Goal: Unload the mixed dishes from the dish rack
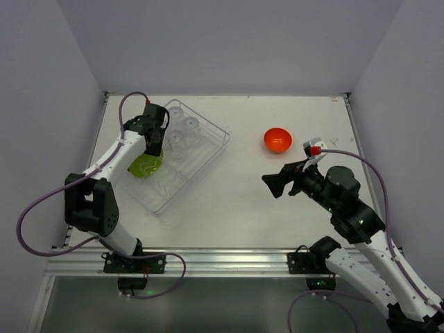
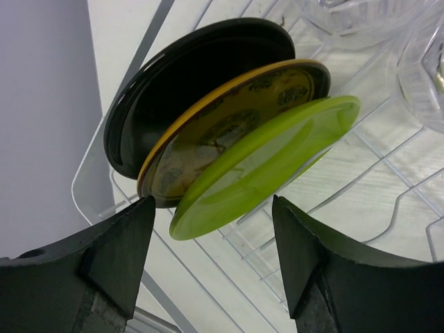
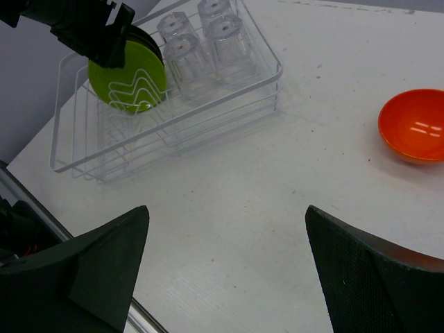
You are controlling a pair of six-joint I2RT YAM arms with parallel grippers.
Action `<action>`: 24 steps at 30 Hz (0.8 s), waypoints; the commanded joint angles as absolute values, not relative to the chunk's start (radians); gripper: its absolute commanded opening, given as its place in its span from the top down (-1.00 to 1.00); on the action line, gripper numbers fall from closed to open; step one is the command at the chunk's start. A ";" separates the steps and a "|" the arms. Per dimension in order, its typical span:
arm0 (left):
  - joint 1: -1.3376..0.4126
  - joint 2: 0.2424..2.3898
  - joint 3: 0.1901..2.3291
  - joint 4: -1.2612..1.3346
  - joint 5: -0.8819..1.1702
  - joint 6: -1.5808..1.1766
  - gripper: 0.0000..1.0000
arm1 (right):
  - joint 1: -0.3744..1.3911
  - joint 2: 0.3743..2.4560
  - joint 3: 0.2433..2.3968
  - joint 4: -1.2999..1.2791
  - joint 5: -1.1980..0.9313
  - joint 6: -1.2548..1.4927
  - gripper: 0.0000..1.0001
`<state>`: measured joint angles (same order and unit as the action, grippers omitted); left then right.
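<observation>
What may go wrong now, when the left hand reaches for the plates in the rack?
1. The green plate, a patterned plate and a black plate stand close together, so the open left hand may pinch two, or tip a neighbour.
2. The clear tumblers stand beside them in the dish rack; a swinging plate might knock one.

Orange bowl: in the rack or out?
Out. The orange bowl sits upright, opening up, on the table, well apart from the dish rack.
</observation>
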<state>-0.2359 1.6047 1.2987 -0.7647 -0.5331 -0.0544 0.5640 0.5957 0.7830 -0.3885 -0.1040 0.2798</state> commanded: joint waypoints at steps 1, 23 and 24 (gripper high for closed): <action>-0.238 1.606 1.330 -0.805 -0.560 -0.012 -0.41 | 0.569 0.600 0.781 -0.347 -0.124 0.276 -0.91; -0.244 1.712 1.431 -0.902 -0.531 -0.014 0.43 | 0.621 0.598 0.781 -0.360 -0.104 0.272 -0.89; -0.247 1.706 1.431 -0.902 -0.538 -0.012 0.49 | 0.623 0.598 0.781 -0.360 -0.103 0.272 -0.89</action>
